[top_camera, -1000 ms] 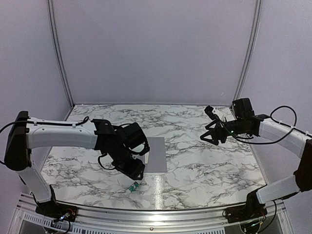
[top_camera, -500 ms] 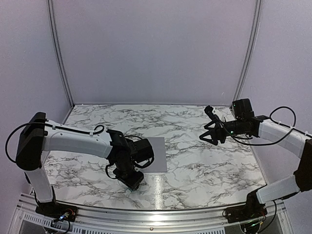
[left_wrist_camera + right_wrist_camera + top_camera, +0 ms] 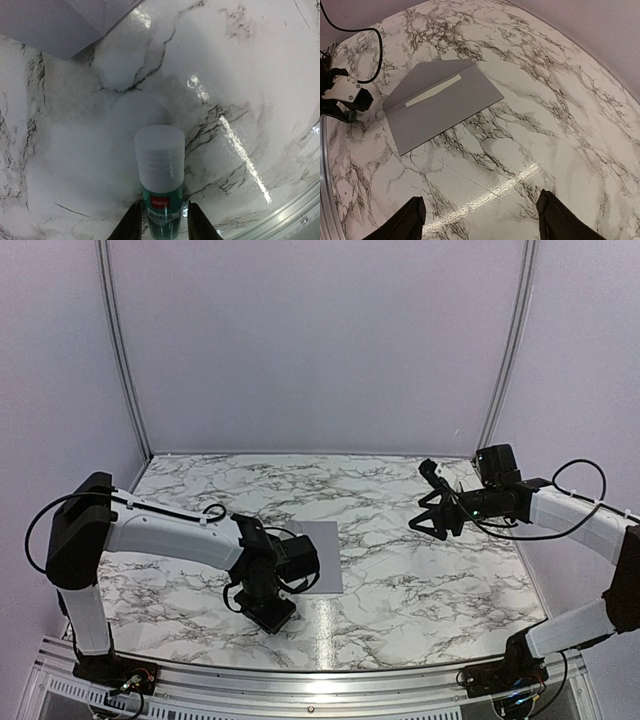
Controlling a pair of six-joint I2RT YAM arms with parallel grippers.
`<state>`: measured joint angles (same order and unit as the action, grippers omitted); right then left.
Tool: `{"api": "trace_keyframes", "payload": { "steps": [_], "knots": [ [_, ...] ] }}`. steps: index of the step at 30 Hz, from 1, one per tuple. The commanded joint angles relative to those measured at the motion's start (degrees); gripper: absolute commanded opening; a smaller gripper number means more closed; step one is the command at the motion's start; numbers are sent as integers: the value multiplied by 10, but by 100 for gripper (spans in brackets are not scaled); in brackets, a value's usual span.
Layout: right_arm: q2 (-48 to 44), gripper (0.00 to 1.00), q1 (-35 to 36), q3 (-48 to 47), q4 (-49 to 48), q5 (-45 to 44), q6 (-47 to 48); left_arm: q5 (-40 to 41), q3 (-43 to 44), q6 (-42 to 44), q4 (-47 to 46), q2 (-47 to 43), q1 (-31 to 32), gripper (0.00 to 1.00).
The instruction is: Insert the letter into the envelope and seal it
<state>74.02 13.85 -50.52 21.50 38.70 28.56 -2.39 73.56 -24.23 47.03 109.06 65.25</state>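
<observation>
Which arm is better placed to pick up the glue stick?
Left. The left claw straddles the glue stick beside the grey envelope. The right claw hangs open above the marble table, well away from it.

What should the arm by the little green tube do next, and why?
Probably close the jaws of the left gripper on the tube and lift it. The tube lies on the table right between them, near the envelope corner, and the jaws seem not quite to touch it yet. The right gripper hangs open, far off.
</observation>
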Motion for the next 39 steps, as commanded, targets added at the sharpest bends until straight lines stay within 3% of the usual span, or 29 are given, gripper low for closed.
{"api": "trace_keyframes", "payload": {
  "steps": [1,8,13,18,21,31,39],
  "knots": [
    [-2,72,-3,-1,-9,12,3,16,10,1,20,18,6,31],
    [-4,72,-2,-6,-5,13,3,17,11,11,21,19,8,14],
    [-7,70,-2,-22,8,13,4,43,40,35,20,5,8,8],
    [-1,68,-2,-83,66,31,12,67,98,71,6,-2,3,3],
    [8,68,-2,-134,106,48,20,62,112,99,-48,-21,-3,0],
    [109,56,0,-280,337,179,138,-80,93,202,-248,-76,-7,0],
    [164,50,82,-306,444,172,207,-101,93,228,-270,-72,-7,0]
  ]
}}
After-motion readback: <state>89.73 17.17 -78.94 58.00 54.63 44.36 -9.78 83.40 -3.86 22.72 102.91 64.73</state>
